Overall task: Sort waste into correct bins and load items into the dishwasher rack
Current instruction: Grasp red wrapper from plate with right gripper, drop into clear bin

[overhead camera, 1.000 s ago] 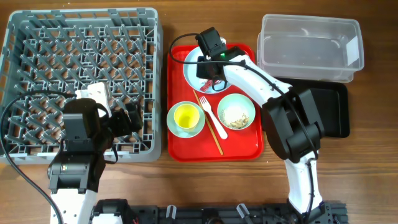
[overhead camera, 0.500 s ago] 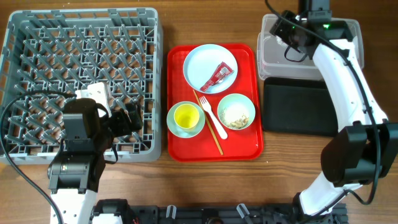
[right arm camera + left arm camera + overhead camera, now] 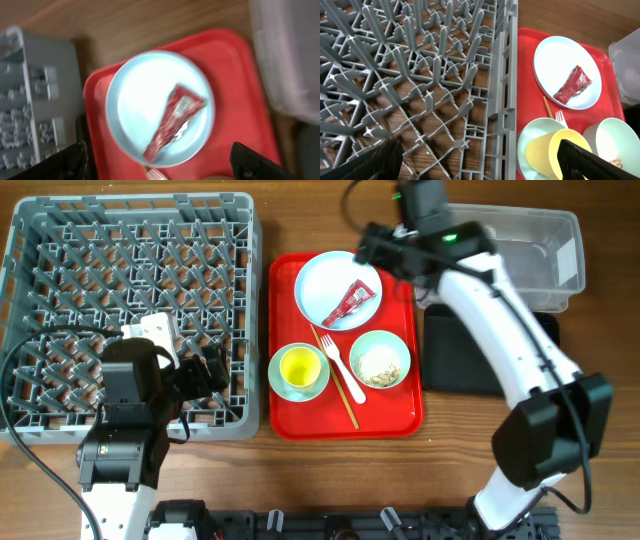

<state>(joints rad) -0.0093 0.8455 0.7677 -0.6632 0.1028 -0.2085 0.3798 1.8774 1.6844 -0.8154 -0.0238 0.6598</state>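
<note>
The grey dishwasher rack (image 3: 130,310) fills the left of the table, and my left gripper (image 3: 205,370) hangs open and empty over its front right part (image 3: 420,85). On the red tray a white plate (image 3: 330,280) carries a red foil wrapper (image 3: 351,304). My right gripper (image 3: 380,250) hovers open above the plate (image 3: 150,95) and wrapper (image 3: 175,120), holding nothing. A yellow cup (image 3: 298,367) stands in a mint bowl (image 3: 318,385). The other bowl (image 3: 380,360) holds crumbs. The fork (image 3: 340,360) and chopsticks (image 3: 340,385) lie between them. The clear tub (image 3: 510,255) and black tray (image 3: 490,350) sit right.
The red serving tray (image 3: 385,415) lies between the rack and the bins. In the left wrist view the rack's right wall (image 3: 507,100) runs close along the tray's edge (image 3: 525,75). My right arm stretches over the black tray's right part.
The right arm left the plate, swung to the clear tub, then came back over the plate. Its jaws went from shut to open. The left arm stayed still.
</note>
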